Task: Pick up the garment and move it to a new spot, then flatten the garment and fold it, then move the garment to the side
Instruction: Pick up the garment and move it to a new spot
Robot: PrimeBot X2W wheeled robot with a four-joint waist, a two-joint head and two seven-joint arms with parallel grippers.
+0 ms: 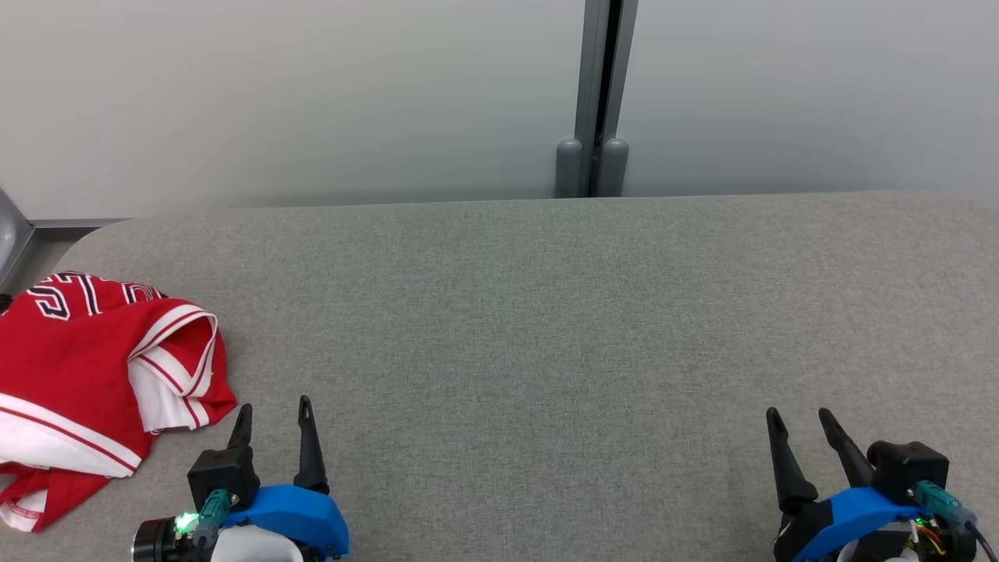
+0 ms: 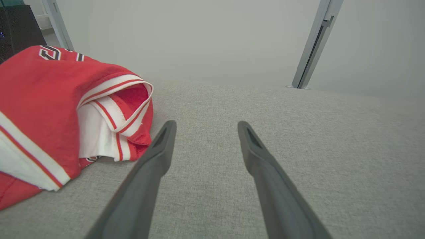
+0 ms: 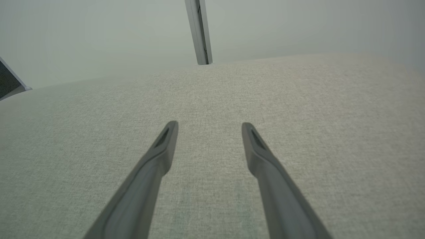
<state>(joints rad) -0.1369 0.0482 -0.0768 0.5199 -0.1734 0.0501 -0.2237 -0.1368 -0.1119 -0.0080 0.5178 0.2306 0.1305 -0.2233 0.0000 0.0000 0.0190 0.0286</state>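
Garment (image 1: pixel 78 375): red jersey with white and red striped trim, crumpled in a heap on the near left part of the grey fabric surface (image 1: pixel 507 328). The left edge of the head view cuts it off.
- Long axis: cannot fix, the heap is bunched. What shows runs roughly near to far.
- A trimmed opening, white lining showing inside, faces right, toward the left gripper (image 1: pixel 275 403).
- Writing: white block characters with dark outlines on the far edge, folded over and partly cut off. Not readable.

Left gripper: fingers spread wide, holding nothing, low over the surface. Its left finger is just beside the garment's right edge; contact unclear.

Right gripper (image 1: pixel 799 412): fingers spread wide, holding nothing, at the near right, well apart from the garment.

Beyond the far edge: pale wall, one grey vertical post (image 1: pixel 597 94).
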